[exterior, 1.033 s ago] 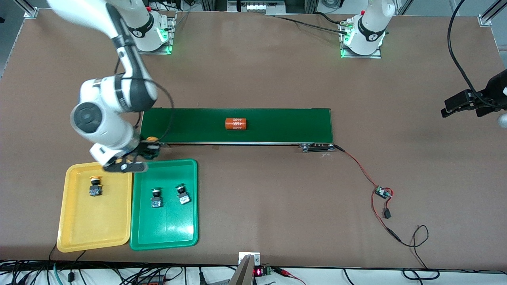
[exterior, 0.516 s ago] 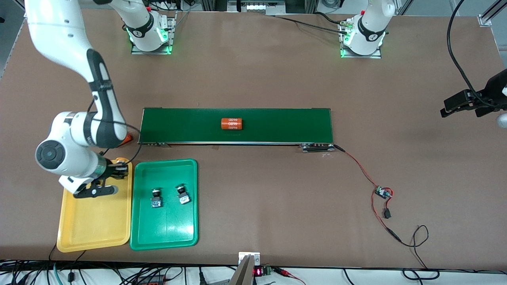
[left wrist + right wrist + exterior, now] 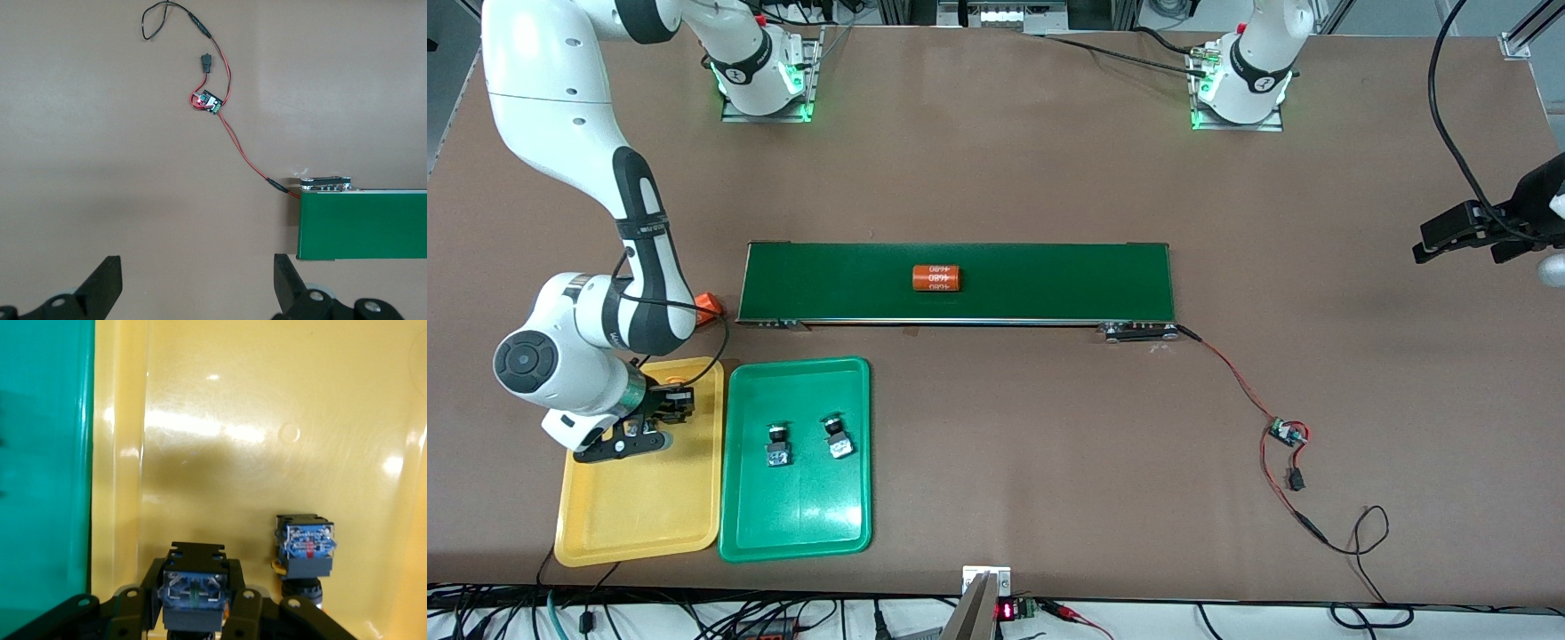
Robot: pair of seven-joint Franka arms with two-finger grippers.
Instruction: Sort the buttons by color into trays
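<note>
My right gripper [image 3: 660,411] is shut on a button [image 3: 193,590] with a black-and-blue body, low over the yellow tray [image 3: 640,507] at its end toward the belt. A second button [image 3: 305,543] lies in that tray beside the held one; the front view hides it under my hand. Two green-capped buttons [image 3: 779,444] [image 3: 837,436] lie in the green tray [image 3: 796,511], which stands beside the yellow one. My left gripper [image 3: 1467,244] waits open over bare table at the left arm's end, its fingers [image 3: 107,283] wide apart with nothing between them.
A long dark green conveyor belt [image 3: 1049,280] runs across the middle, carrying an orange cylinder [image 3: 935,278] with white numerals. Another orange object [image 3: 708,307] lies at the belt's end beside my right arm. Red and black wires with a small board [image 3: 1288,433] lie toward the left arm's end.
My right gripper carried the button from the belt's end to over the yellow tray and lowered it. The orange cylinder rode along the belt toward the right arm's end. The left arm stayed still.
</note>
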